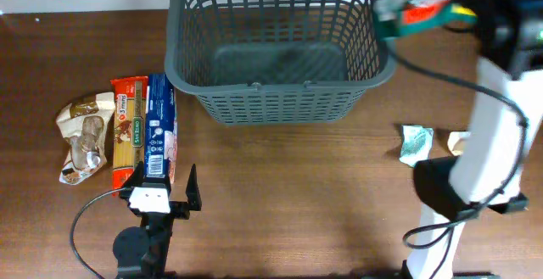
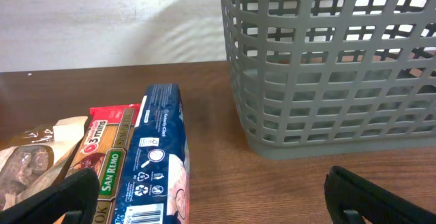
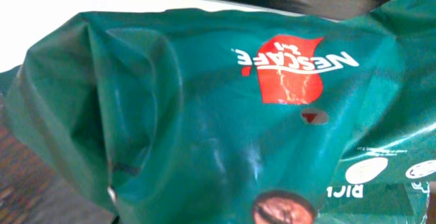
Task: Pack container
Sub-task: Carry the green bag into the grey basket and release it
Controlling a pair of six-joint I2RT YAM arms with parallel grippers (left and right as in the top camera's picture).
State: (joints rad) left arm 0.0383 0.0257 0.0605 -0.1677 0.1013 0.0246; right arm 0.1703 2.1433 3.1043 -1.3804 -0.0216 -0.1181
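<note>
Right wrist: crinkled glossy green pouch [image 3: 191,129], seemingly foil.

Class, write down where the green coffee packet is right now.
Overhead view, far right: the green coffee packet is held in the air just outside the basket's right rim, near its far corner.

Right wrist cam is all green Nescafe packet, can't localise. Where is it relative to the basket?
Observer: Overhead puts the Nescafe packet at the basket's far right corner, mostly outside the rim.
Operator: Anything in the basket?
Observer: No, only its bare base shows.
Operator: Left arm?
Observer: Left gripper is open, low on the near side, beside the blue packet and San Remo pasta.
</note>
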